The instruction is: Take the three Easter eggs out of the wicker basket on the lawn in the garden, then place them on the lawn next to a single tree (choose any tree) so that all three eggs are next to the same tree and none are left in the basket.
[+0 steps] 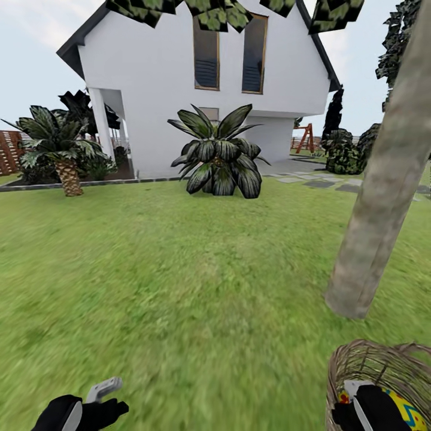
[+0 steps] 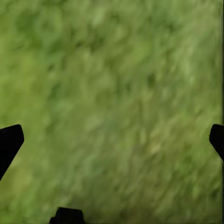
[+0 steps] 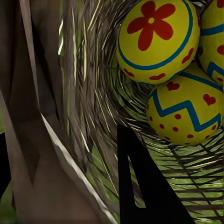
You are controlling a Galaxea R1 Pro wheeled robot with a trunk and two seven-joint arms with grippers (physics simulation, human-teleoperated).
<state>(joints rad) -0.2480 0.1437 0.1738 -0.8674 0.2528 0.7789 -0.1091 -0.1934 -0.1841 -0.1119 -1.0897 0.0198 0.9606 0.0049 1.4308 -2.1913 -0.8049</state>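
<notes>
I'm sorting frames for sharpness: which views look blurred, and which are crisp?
Left wrist view: the lawn is a smeared green blur with no blades resolved, while the dark fingers at the edges keep clean outlines. Right wrist view: crisp, with sharp patterns on the Easter eggs and the wicker basket weave. Head view: grass softens near the bottom; the tree trunk reads clearly.

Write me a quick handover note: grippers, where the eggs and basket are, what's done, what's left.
Left gripper: open, empty, over the lawn.
Right gripper: holding the wicker basket up off the lawn.
Easter eggs: all three in the basket, packed together.
Tree: trunk stands just beyond the basket.
Done: no egg placed.
Left: lift each egg out and set all three by that trunk.
</notes>
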